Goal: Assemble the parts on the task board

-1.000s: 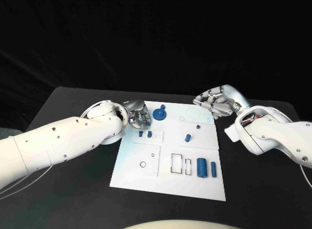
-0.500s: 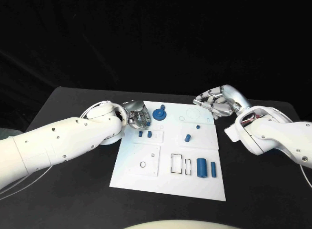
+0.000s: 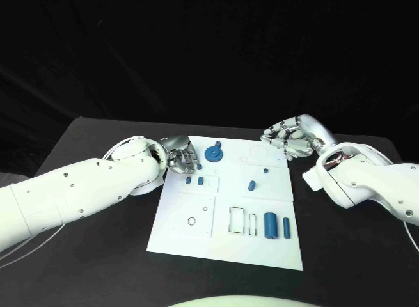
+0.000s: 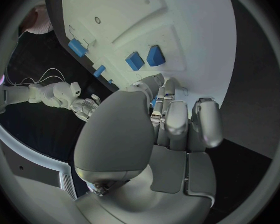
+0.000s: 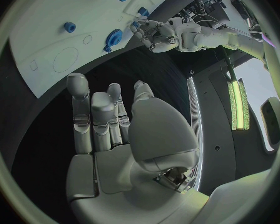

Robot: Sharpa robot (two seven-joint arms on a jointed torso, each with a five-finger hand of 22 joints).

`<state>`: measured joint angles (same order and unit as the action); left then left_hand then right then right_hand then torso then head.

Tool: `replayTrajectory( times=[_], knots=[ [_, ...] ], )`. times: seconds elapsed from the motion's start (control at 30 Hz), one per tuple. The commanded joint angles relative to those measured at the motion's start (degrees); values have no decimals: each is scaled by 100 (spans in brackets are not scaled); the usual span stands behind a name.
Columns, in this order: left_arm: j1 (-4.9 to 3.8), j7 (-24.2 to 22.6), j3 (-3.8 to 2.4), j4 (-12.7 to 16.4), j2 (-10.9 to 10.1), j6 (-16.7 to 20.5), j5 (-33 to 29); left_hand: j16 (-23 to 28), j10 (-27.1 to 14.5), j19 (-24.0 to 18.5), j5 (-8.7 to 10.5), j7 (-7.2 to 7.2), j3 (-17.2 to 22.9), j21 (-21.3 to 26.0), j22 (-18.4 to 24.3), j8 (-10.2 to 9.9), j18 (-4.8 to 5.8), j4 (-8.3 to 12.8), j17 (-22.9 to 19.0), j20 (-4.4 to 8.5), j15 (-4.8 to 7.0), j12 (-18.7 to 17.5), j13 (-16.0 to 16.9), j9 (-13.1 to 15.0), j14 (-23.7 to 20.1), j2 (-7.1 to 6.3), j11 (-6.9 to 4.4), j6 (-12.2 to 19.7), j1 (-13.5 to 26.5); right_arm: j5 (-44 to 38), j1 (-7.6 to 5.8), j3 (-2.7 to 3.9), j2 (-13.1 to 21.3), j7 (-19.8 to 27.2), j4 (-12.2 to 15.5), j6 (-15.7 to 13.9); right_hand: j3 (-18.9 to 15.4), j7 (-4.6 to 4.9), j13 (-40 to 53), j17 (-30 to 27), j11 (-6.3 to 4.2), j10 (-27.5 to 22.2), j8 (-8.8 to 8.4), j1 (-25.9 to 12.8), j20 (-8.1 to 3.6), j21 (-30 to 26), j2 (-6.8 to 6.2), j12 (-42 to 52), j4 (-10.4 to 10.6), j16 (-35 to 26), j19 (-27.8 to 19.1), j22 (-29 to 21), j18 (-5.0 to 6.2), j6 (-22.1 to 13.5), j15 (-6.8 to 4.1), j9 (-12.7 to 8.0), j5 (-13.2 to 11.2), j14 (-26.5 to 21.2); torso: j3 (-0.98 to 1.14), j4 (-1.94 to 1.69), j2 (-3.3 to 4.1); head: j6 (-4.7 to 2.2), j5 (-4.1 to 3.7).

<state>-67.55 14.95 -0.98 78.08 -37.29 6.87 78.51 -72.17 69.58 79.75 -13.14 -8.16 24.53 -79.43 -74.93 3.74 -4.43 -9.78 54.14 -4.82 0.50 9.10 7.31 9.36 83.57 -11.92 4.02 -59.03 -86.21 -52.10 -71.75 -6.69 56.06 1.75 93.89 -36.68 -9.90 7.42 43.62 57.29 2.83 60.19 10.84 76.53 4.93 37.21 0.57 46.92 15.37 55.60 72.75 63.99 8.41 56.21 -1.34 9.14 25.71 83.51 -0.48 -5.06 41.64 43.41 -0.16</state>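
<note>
No text, label, brand, number or sign can be read anywhere, neither on the task board nor on the table.

The white task board lies flat at the table's middle. A blue gear sits near its 11 o'clock corner, two small blue blocks just below it, a blue peg at centre, and two blue cylinders lying on their sides toward 4 o'clock.

Dim scene, fisheye-warped wrist views
</note>
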Motion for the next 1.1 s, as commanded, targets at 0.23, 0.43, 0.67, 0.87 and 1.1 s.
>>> replayTrajectory(
  times=[0.23,0.43,0.67,0.87,1.1],
  knots=[
    [-20,-237,-30,190,-259,465,-338,-31,73,-39,-7,32,96,18,-155,18,62,63,-12,-24,4,-45,25,-31,-31,22,-26,-58,15,-1312,7,0,0,-543,-104,1094,599,39,-1769,311,24,102,-59,1364,-49,852,-203,-2109,-421,348,327,532,-90,239,-9,-47,-318,156,-1,-3,-10,-25,-41],
    [-64,-908,-60,380,-578,1293,-2099,616,-27,-734,-1,-32,167,749,690,64,-159,53,-1056,-47,-42,-137,36,-70,-413,17,35,-245,128,-2966,36,1,-4,-1038,-105,1836,935,16,-2598,797,31,480,-232,1517,-40,1881,-414,-3015,-324,969,641,1147,-249,532,-5,-124,-402,265,0,3,-6,-81,-219],
    [-73,-1884,-64,715,-944,1640,-5274,1598,-194,-1570,16,-104,-28,1750,1724,17,-396,-23,-2454,-124,-124,-187,44,-162,-1019,-28,108,-213,383,-4317,106,1,-24,-1501,-30,2056,971,4,-2863,986,55,545,-321,1426,-28,2262,-563,-3310,-184,1217,751,1368,-309,596,21,-155,-517,296,-8,3,4,-104,-379],
    [-70,-2518,-61,909,-1176,1422,-6797,1810,-334,-1963,21,-138,-192,2334,2278,14,-506,-34,-2653,-175,-167,-157,52,-228,-1187,22,165,-149,461,-4822,143,1,-70,-1759,-2,2011,958,69,-3037,956,122,521,-420,1342,9,2313,-704,-3509,-60,1218,750,1426,-318,558,64,-189,-590,264,-14,-12,2,-93,-432],
    [-68,-2711,-56,1046,-1344,1376,-7252,1829,-320,-1974,19,-130,-230,2401,2335,33,-515,-21,-2682,-177,-163,-112,68,-238,-1191,57,156,-167,452,-4980,175,2,-136,-1841,36,2028,1005,84,-3131,1051,144,511,-464,1372,29,2508,-729,-3607,-19,1336,809,1527,-349,561,83,-202,-593,279,-8,0,5,-80,-425]
  ],
)
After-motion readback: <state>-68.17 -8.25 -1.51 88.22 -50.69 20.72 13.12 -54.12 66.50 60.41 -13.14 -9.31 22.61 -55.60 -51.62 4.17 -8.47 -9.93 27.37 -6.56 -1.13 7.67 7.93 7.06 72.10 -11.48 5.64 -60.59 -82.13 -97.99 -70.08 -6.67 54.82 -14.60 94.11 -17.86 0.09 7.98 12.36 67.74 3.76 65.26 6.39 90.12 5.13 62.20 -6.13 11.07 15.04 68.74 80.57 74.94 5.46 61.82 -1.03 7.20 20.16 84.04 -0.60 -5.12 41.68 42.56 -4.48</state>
